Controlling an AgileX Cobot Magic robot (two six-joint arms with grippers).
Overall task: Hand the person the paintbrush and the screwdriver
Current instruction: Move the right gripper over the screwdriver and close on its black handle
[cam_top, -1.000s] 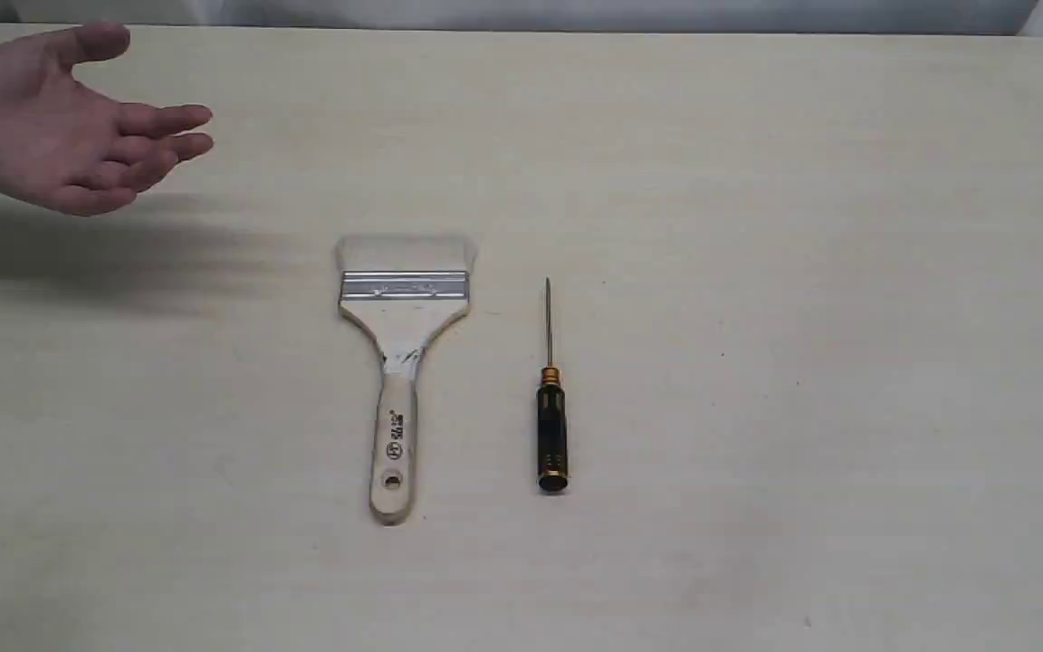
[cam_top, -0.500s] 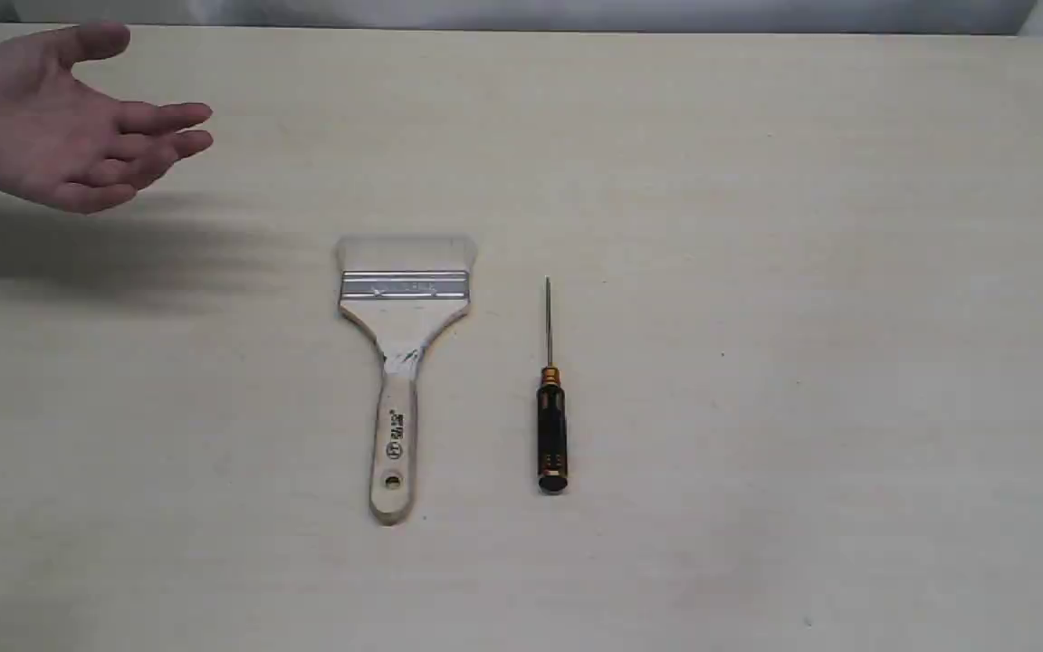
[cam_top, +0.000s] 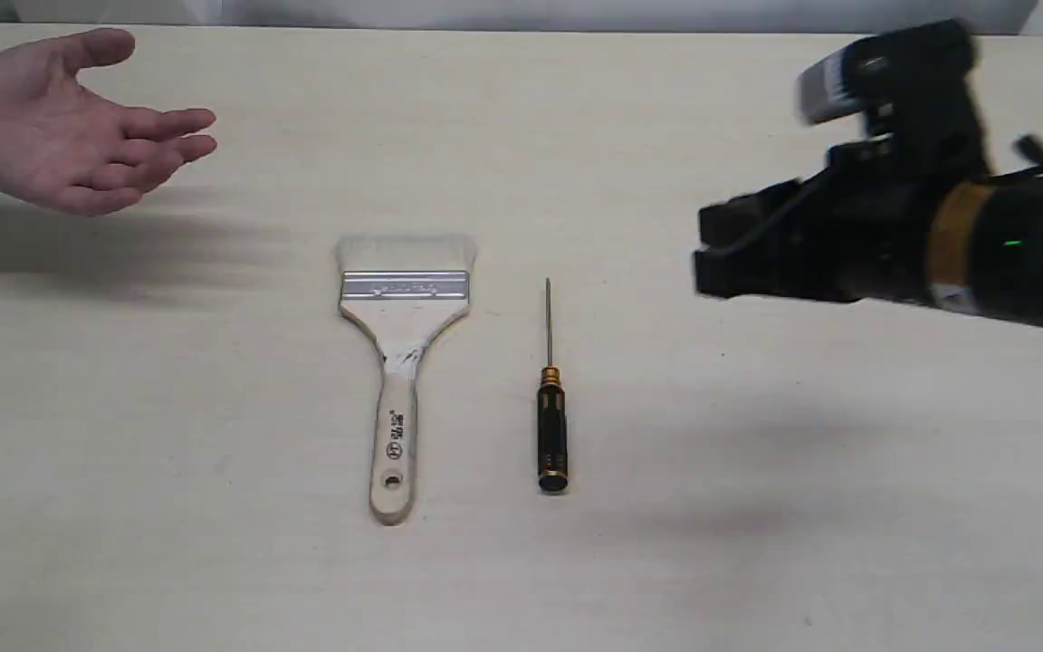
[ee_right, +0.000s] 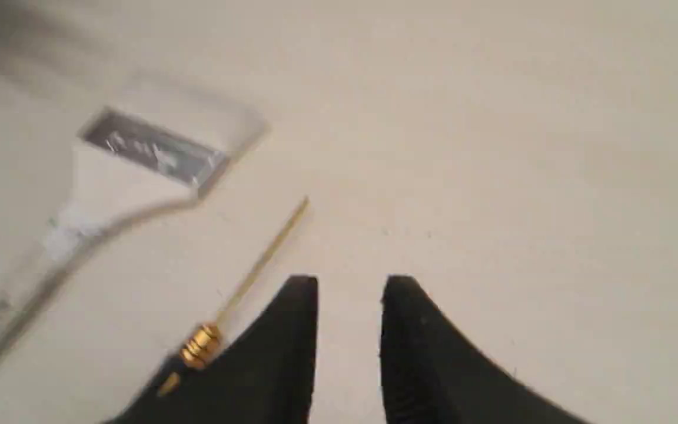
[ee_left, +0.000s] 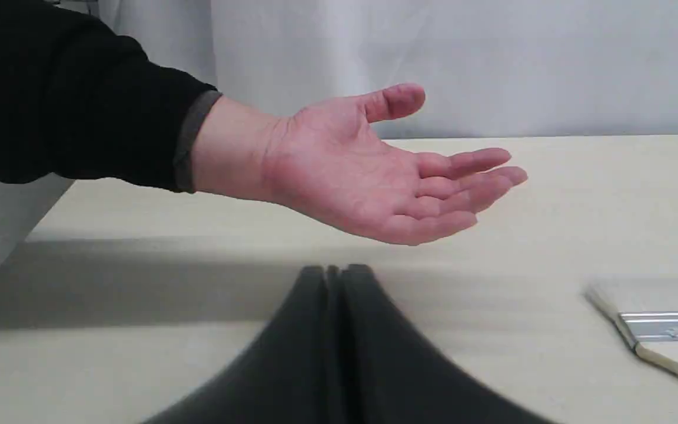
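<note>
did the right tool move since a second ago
Yes: the right tool entered from the exterior view's right edge, moving leftward toward the screwdriver, which lies unmoved.

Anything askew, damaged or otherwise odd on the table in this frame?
Nothing serious. The wide, pale-bristled, wooden-handled paintbrush and the slim black-handled screwdriver lie flat and straight, side by side and apart. The only oddity is whitish smears on the brush's neck, possibly old paint.
</note>
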